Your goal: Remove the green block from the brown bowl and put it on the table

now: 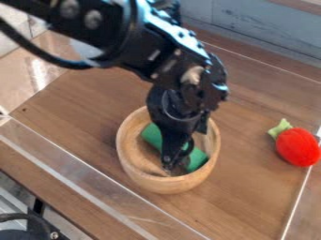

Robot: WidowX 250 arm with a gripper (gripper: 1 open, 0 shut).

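Note:
The brown bowl (129, 158) sits on the table (82, 98) near its front middle. The green block (152, 137) lies inside the bowl, with one end showing at the left and another bit at the lower right of the fingers. My black gripper (177, 157) reaches steeply down into the bowl. It is open, its fingers spread over the middle of the block. The picture is blurred, so contact with the block cannot be told. The arm hides the centre of the block and the far rim of the bowl.
A red strawberry-like toy (298, 147) with a green top lies on the table to the right of the bowl. Clear plastic edging (56, 173) runs along the front and left sides. My bulky arm (138, 42) stretches in from the upper left.

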